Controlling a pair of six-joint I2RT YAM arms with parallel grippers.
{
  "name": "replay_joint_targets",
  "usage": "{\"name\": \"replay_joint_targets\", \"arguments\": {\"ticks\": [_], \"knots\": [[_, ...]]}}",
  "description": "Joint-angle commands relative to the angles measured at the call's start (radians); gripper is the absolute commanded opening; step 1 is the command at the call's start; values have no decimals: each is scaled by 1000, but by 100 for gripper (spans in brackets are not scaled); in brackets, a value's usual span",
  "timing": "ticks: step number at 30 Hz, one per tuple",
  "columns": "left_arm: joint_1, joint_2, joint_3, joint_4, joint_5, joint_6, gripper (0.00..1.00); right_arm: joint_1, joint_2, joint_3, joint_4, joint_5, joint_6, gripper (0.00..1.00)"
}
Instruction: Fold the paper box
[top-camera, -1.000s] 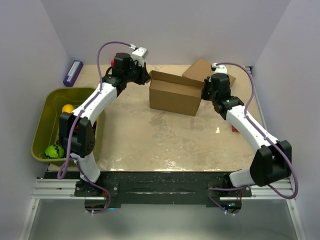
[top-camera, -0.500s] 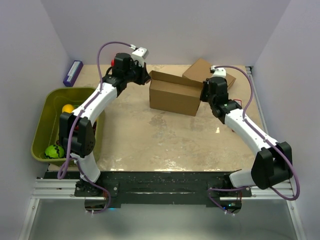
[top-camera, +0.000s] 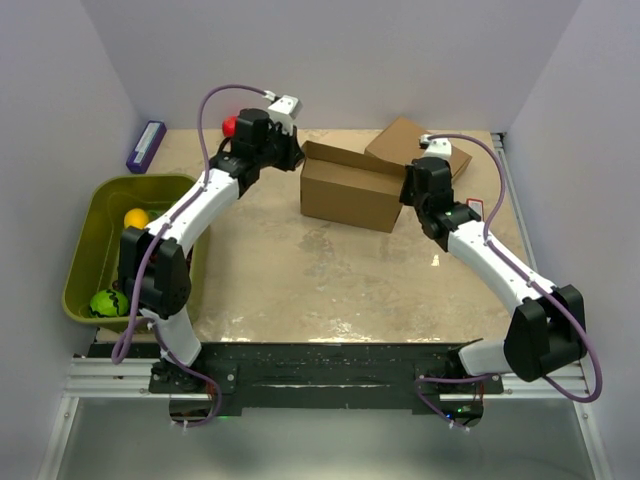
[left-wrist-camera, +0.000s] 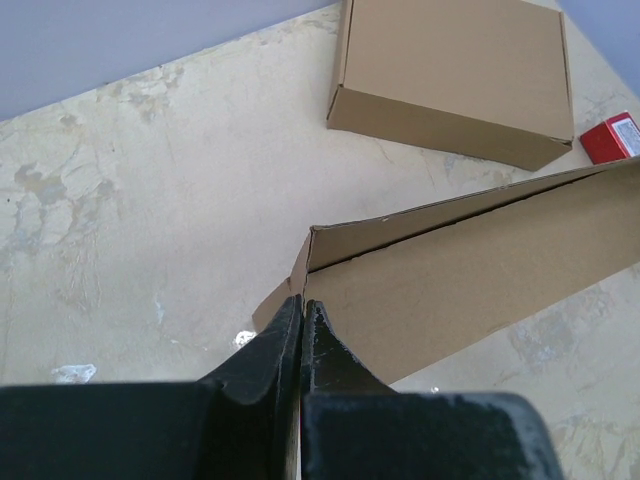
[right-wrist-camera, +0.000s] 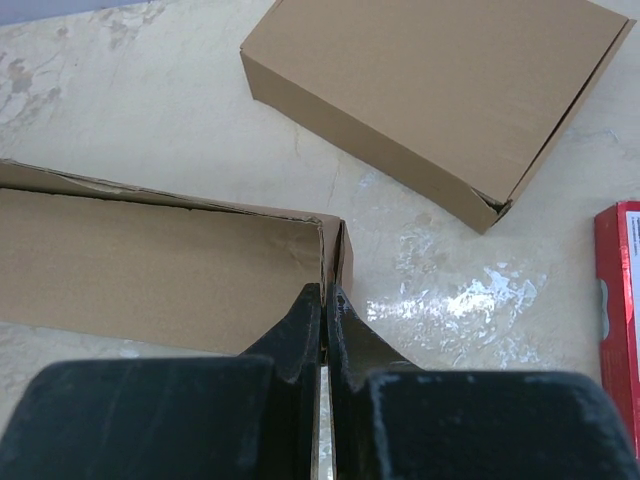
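Left pincer (left-wrist-camera: 302, 305) has its fingers pressed tight together right on the thin end wall of the paper box (top-camera: 350, 190), at the box's 9 o'clock end. At the 3 o'clock end, the right pincer (right-wrist-camera: 324, 292) is nipped on the other end wall, with only a sliver of gap between its fingers. So the box is held at both ends! It stands open-topped on the desk (top-camera: 300, 280), up toward 12 o'clock, long plain side facing the arm bases. A second carton (top-camera: 405, 140) lies flat just behind it at about 1 o'clock, and a red packet (right-wrist-camera: 615, 300) lies close to that carton. Over at 9 o'clock sits a green bin (top-camera: 85, 250) holding a yellow ball (top-camera: 136, 217) and a green ball (top-camera: 108, 302).
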Motion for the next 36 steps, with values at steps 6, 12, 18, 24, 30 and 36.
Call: {"name": "replay_joint_targets", "arguments": {"ticks": [6,12,18,24,30,36], "knots": [[-46,-55,-135,73,-10,-102,0,25,48,-51,-198,-6,2,0],[-46,-57,-192,142,7,-179,0,30,51,-53,-195,-6,0,0],[-46,-64,-219,179,10,-207,0,31,51,-54,-193,-8,0,0],[-51,-75,-256,226,1,-225,0,33,57,-59,-189,-16,5,0],[-51,-80,-281,255,18,-262,0,34,62,-62,-186,-17,3,0],[-52,-77,-301,291,35,-302,0,36,63,-66,-183,-16,3,0]]}}
